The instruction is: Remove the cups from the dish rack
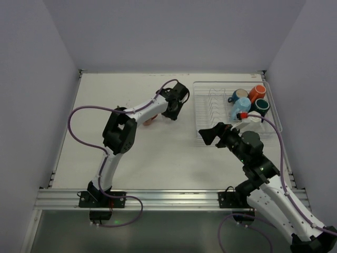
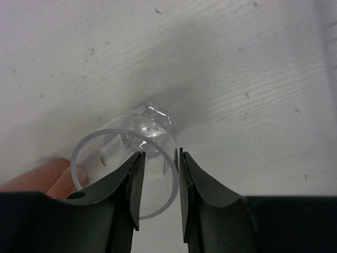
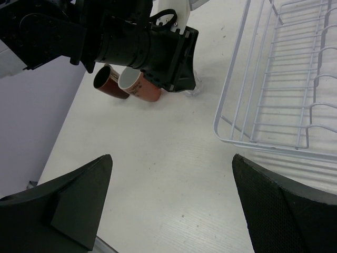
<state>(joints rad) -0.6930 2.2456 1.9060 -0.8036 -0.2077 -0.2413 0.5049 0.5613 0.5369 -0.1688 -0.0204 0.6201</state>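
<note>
The white wire dish rack (image 1: 210,105) sits at the back right with several cups in its far end: dark blue (image 1: 239,95), orange (image 1: 257,93), teal (image 1: 260,107) and light blue (image 1: 242,109). A clear glass tumbler (image 2: 147,132) stands upright on the table. My left gripper (image 2: 161,158) straddles its rim wall with the jaws slightly parted and not pinching it. A salmon-pink cup (image 3: 139,84) and a brown one (image 3: 108,81) lie beside it. My right gripper (image 3: 172,158) hangs wide open and empty over bare table near the rack's rim (image 3: 258,145).
White walls close in the table at the back and on both sides. The left arm (image 1: 121,132) arches across the table's middle. A metal rail (image 1: 168,197) runs along the near edge.
</note>
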